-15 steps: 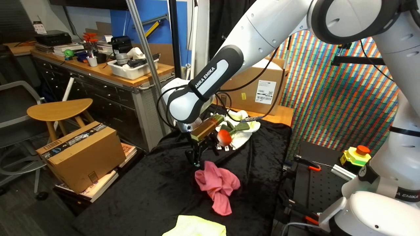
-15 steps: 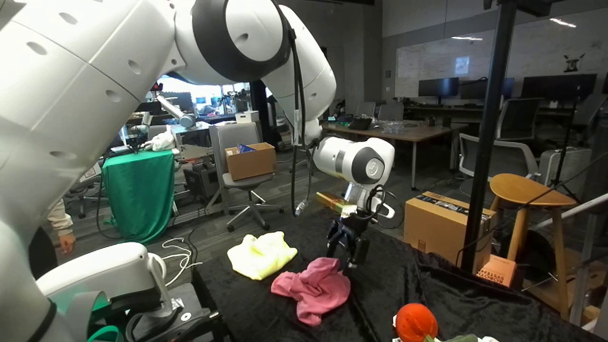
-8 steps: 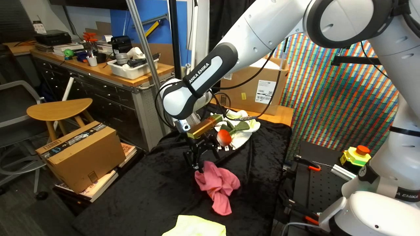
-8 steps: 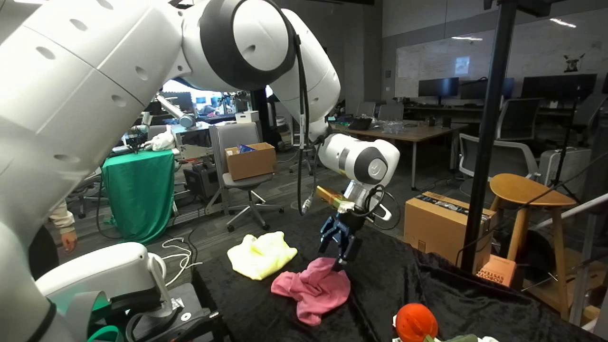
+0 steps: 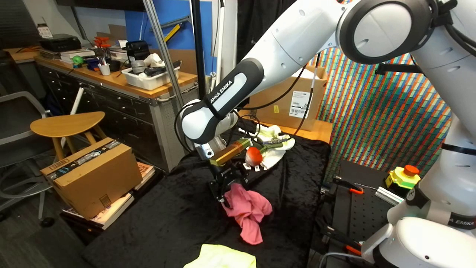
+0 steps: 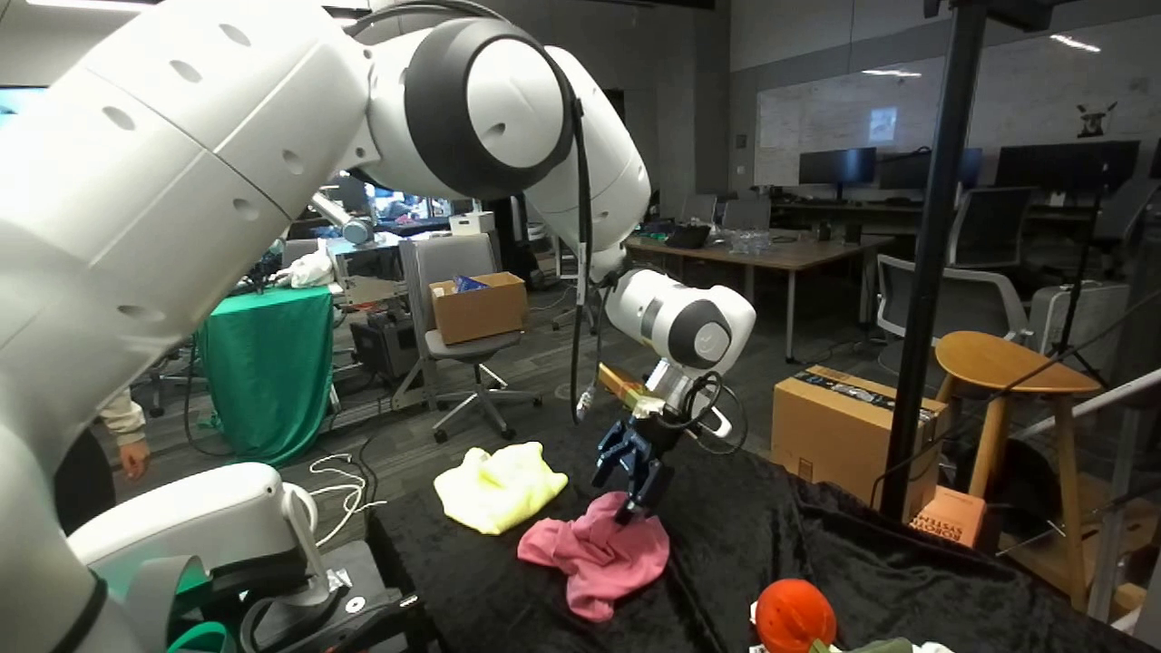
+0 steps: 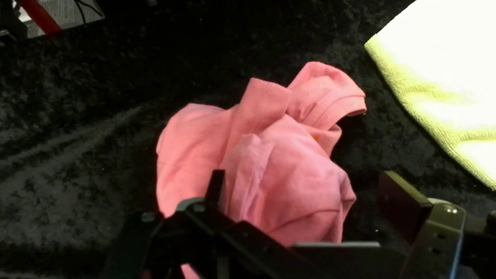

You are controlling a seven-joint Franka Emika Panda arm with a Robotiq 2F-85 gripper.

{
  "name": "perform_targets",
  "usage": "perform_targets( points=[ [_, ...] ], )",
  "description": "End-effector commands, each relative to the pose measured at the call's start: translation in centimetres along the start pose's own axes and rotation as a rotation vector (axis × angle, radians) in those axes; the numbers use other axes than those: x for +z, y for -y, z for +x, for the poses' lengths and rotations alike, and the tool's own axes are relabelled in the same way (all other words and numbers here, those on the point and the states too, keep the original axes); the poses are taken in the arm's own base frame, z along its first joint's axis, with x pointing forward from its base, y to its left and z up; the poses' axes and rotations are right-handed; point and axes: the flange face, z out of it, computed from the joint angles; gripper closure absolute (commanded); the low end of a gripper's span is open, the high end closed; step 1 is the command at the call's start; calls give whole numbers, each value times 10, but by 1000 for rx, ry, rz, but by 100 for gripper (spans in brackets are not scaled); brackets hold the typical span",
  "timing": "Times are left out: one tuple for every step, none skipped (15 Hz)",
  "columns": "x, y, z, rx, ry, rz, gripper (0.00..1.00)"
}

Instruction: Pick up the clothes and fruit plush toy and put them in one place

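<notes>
A crumpled pink cloth (image 5: 247, 210) lies on the black-covered table; it also shows in an exterior view (image 6: 599, 553) and the wrist view (image 7: 294, 155). My gripper (image 7: 302, 182) is open over the cloth's near part, one finger against or just above the pink fabric, the other over black cover beside it. It also shows in both exterior views (image 5: 233, 191) (image 6: 615, 497), low at the cloth's edge. A yellow cloth (image 6: 499, 490) lies apart, also in the wrist view (image 7: 438, 85). A red-orange round plush toy (image 5: 254, 156) (image 6: 795, 617) lies by white cloth (image 5: 273, 159) with green parts.
The black table cover (image 5: 167, 219) is wrinkled. A cardboard box (image 5: 288, 100) stands behind the white cloth. Another box (image 5: 93, 176) and a wooden stool (image 5: 67, 124) stand beside the table. An emergency stop (image 5: 403, 176) sits near the robot base. A black post (image 6: 934, 254) rises at the table's side.
My gripper has moved sideways and turned toward the pink cloth, from above its edge to over and against it. The cloths and the plush toy have not moved.
</notes>
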Motion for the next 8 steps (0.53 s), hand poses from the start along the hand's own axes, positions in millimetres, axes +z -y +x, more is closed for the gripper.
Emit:
perform_targets(
  points=[
    [2, 1, 1, -14, 43, 14, 0],
    [4, 0, 1, -10, 51, 9, 0],
    [6, -2, 1, -16, 63, 8, 0],
    [9, -3, 0, -18, 77, 7, 0],
    [10, -4, 1, -21, 87, 7, 0],
    [12, -5, 1, -24, 99, 4, 0],
    [13, -5, 1, -29, 106, 5, 0],
    [14, -5, 0, -32, 113, 5, 0]
  ],
)
